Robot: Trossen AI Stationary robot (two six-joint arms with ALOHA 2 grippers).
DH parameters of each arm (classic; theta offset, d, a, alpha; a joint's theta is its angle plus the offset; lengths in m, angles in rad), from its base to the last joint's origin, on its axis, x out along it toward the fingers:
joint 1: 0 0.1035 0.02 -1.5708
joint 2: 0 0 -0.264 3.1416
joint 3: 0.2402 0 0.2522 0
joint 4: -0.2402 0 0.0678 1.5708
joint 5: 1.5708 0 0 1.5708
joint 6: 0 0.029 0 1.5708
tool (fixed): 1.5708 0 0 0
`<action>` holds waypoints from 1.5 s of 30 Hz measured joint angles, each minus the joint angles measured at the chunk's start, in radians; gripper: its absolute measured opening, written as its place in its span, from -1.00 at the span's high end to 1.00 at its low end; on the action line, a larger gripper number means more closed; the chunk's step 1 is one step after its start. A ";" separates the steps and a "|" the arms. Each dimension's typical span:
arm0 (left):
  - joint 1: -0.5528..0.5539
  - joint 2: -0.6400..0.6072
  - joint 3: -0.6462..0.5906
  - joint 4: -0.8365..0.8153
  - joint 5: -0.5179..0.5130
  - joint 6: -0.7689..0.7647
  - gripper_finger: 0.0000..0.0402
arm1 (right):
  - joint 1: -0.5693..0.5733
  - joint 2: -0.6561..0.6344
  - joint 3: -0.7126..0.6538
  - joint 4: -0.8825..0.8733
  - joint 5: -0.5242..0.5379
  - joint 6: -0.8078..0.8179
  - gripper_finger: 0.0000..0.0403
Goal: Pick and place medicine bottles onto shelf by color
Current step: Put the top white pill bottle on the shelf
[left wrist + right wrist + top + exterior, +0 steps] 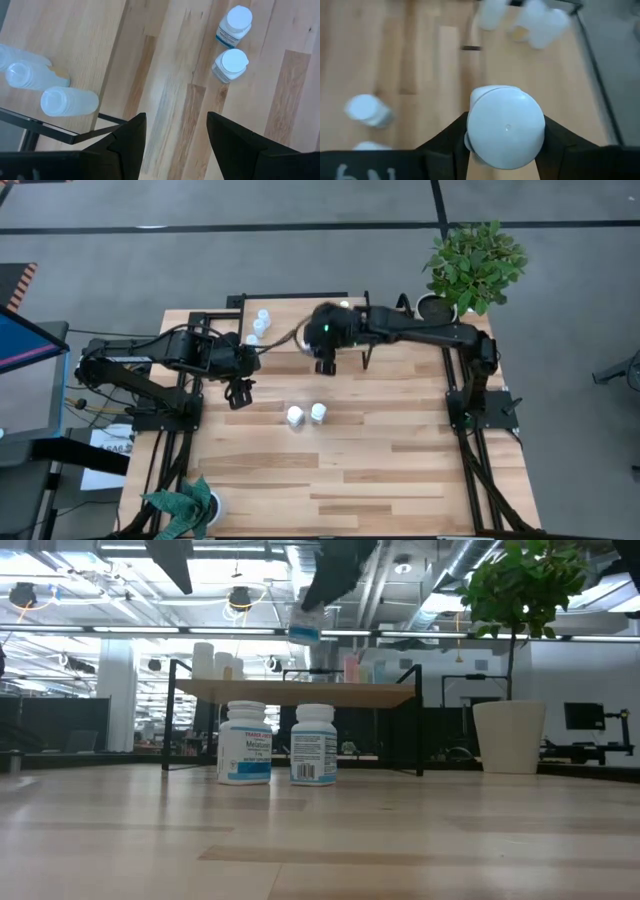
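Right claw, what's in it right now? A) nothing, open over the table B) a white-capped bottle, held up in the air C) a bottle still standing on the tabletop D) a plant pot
B: the right wrist view shows the right claw closed around a white-capped bottle, and the low view shows that bottle hanging above the shelf, clear of the tabletop.
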 joint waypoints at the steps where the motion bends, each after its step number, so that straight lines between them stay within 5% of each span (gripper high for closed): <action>1: 0.000 0.000 0.000 0.000 -0.001 0.000 0.02 | -0.019 0.000 0.002 0.004 0.000 -0.011 0.11; 13: 0.000 0.000 0.000 0.000 0.000 0.016 0.02 | -0.217 0.038 0.001 0.106 -0.221 -0.089 0.12; 45: 0.000 0.000 0.000 0.001 0.000 0.020 0.02 | -0.331 0.112 -0.005 0.109 -0.259 -0.199 0.08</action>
